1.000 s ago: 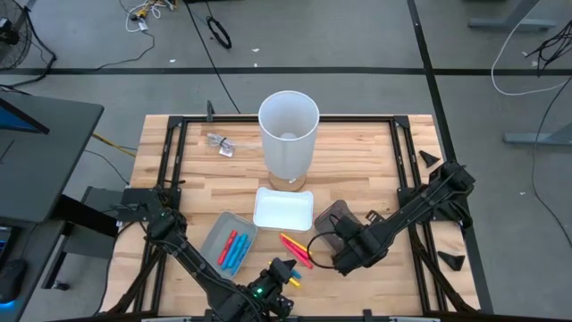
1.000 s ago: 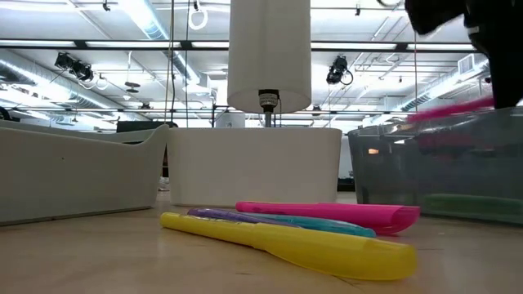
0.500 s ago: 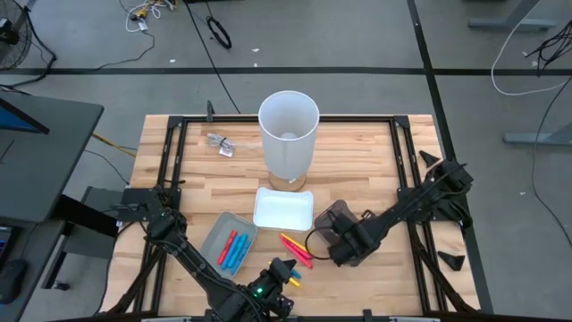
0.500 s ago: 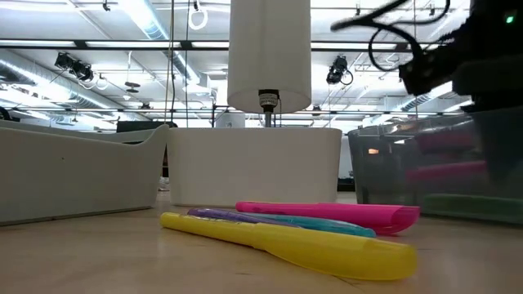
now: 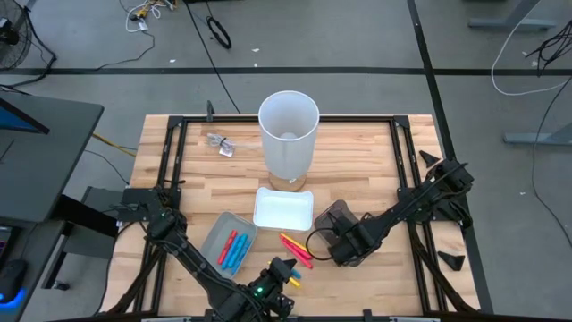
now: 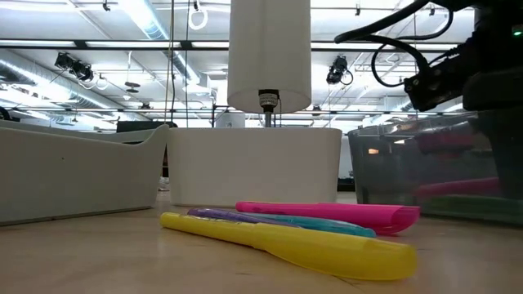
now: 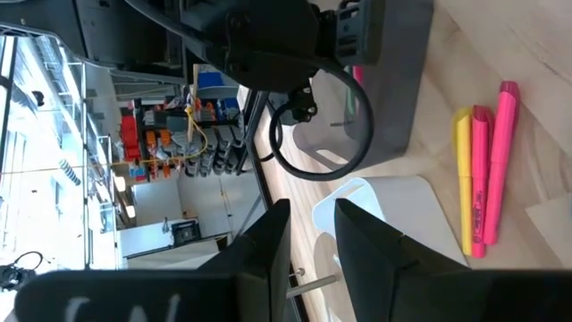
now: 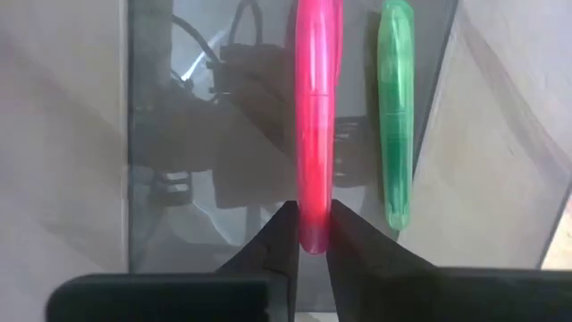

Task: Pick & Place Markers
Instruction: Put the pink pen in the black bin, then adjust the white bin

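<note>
My right gripper [image 5: 340, 240] [image 8: 315, 234] is inside the dark translucent tray [image 5: 331, 215] [image 6: 392, 175], opening to let go of a pink marker [image 8: 315, 116] [image 6: 458, 186]. A green marker [image 8: 396, 116] lies on the tray's floor beside it. A yellow marker [image 6: 286, 241] and two pink ones lie side by side on the table [image 5: 357, 161] just left of that tray, and show in the high view [image 5: 295, 248]. My left gripper [image 5: 284, 266] [image 7: 313, 234] waits near the table's near edge, open by a narrow gap and empty. My right gripper is loosening its two fingers around one end of the pink marker [image 8: 314, 225]. The marker sticks out sideways from between the fingertips, across them. It sits about level, low in the dark tray; whether it touches the floor I cannot tell.
A grey tray [image 5: 214, 234] at the near left holds red and blue markers [image 5: 232, 250]. A white tray [image 5: 283, 210] lies mid-table, with a tall white cup [image 5: 288, 134] behind it. A small crumpled thing [image 5: 220, 143] lies at the far left.
My right gripper has gone down with the pink marker, from above the dark tray's rim to low inside the tray. The marker has stayed about level in the fingers.
</note>
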`<state>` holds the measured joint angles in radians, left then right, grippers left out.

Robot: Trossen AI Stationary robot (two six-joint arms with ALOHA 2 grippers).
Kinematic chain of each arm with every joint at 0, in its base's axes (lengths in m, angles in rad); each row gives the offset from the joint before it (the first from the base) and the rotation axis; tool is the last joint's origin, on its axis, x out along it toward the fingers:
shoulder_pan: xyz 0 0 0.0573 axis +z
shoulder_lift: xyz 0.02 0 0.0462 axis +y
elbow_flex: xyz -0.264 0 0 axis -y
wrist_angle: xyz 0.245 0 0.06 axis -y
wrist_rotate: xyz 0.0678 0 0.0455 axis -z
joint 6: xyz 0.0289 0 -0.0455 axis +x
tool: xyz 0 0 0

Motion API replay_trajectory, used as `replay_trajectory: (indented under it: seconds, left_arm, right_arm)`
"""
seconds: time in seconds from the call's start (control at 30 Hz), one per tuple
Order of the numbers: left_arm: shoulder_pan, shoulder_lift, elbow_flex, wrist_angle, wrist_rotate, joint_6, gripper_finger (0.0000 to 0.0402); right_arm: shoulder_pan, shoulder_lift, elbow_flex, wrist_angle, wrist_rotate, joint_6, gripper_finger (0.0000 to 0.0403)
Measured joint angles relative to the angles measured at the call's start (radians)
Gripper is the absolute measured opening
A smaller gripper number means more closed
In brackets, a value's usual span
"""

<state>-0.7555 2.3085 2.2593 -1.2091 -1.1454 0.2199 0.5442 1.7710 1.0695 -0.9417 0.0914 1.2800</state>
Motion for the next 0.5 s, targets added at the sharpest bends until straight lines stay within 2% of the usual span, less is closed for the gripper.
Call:
replay_trajectory:
  seconds: [0.2,0.5]
  left_arm:
    - [0.0,0.0,0.0,0.0,0.001,0.0,0.0096]
    - [0.002,0.0,0.0,-0.001,0.07,-0.006,0.0096]
  right_arm:
    - [0.0,-0.025,-0.002,-0.007,0.006,-0.006,0.0082]
    - [0.0,-0.115,-0.002,-0.029,0.039,0.009,0.0135]
